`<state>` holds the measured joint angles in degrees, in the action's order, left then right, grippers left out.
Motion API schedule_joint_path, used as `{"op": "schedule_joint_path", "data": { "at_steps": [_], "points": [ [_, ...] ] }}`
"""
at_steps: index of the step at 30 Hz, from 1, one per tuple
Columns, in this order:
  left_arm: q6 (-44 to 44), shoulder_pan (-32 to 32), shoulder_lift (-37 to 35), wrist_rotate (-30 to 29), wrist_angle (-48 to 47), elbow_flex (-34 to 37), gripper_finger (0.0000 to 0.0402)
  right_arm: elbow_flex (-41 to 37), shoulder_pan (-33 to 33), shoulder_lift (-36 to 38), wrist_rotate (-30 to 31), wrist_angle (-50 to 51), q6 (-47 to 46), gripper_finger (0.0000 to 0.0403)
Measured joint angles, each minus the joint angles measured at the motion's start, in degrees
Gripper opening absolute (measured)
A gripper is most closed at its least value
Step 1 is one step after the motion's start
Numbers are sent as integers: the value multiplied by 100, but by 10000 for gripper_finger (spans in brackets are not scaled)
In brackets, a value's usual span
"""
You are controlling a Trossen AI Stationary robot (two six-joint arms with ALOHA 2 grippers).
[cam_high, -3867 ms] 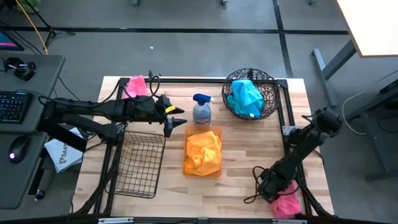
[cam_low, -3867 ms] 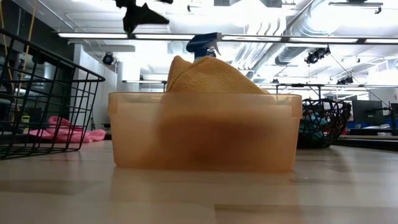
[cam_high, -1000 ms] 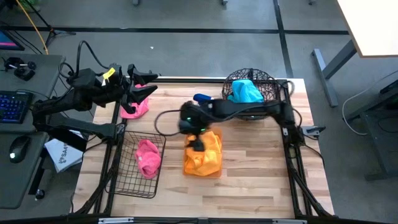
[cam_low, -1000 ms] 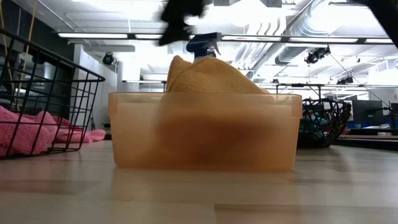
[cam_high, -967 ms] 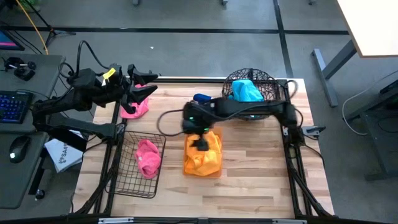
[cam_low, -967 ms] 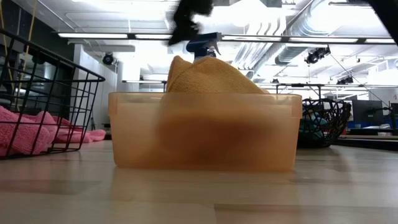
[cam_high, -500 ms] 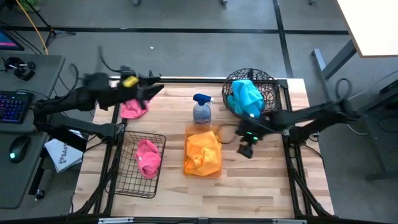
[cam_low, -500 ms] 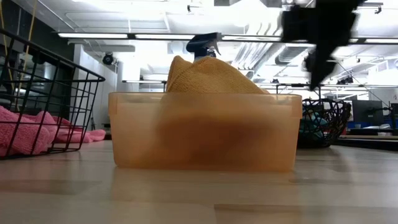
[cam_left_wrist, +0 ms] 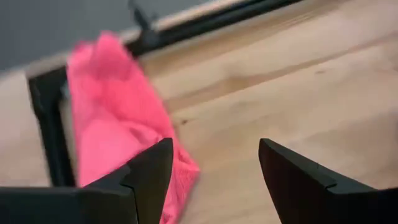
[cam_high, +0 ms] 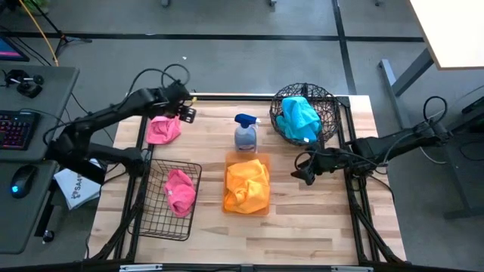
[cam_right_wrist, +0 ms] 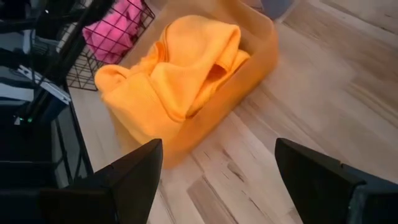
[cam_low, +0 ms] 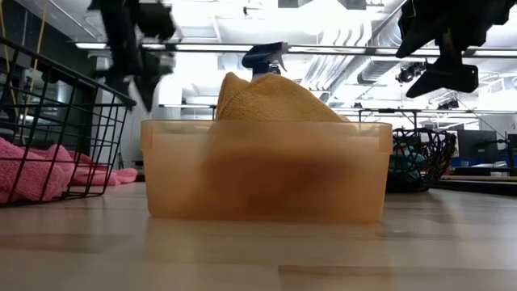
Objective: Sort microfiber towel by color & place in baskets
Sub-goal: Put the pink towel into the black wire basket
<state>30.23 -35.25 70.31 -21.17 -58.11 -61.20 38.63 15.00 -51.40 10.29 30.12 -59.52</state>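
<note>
Since one pink towel (cam_high: 162, 130) lies loose near the desk's far left corner, our left tool (cam_high: 184, 113) hovers there, fingers wide and empty.

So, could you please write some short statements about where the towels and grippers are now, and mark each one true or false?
1. An orange towel lies in the orange bin. True.
2. The wire-grid basket is empty. False: it holds a pink towel.
3. The left gripper is open, near the loose pink towel on the table. True.
4. The blue towel lies on the bare table. False: it sits in the round wire basket.
5. The right gripper holds an orange towel. False: it is open and holds nothing, between the bin and the table's right edge.
</note>
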Motion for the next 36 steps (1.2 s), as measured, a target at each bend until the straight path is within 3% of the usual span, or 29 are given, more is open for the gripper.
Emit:
{"op": "schedule_joint_path", "data": {
  "at_steps": [5, 14, 23, 36],
  "points": [
    [599, -693, -311, 365, 644, 1274, 225, 1, 0, -2, 10, 1, 2, 304],
    [1631, -1044, -434, -271, 1573, 2609, 225, 1, 0, -2, 39, -1, 51, 304],
    [1801, -1484, -336, -510, 2811, 3114, 225, 1, 0, -2, 69, -3, -9, 304],
    [1575, -1590, 1091, 79, 3410, 3104, 216, 1, 0, -4, 178, -130, -135, 304]
  ]
}}
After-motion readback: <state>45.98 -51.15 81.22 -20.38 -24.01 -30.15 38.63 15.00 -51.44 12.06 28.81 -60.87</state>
